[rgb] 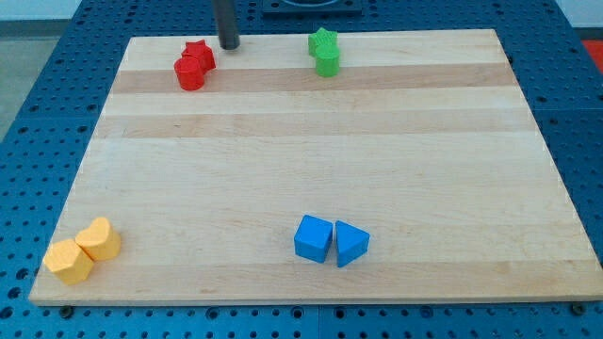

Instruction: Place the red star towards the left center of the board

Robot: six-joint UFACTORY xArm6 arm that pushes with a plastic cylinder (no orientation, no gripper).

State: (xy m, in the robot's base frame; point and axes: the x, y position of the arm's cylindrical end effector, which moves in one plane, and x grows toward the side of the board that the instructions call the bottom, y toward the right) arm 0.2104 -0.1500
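Observation:
The red star (200, 55) lies near the board's top edge at the view's upper left, touching a red cylinder-like block (189, 73) just below and left of it. My tip (229, 45) stands on the board just to the right of the red star, a small gap apart from it. The rod rises out of the view's top.
The wooden board (311, 273) lies on a blue pegboard table. A green star (323, 41) and a green round block (327, 62) sit at the top centre. A blue cube (313, 237) and a blue triangle (350, 244) sit at the bottom centre. Two yellow blocks (83, 250) lie at the bottom left corner.

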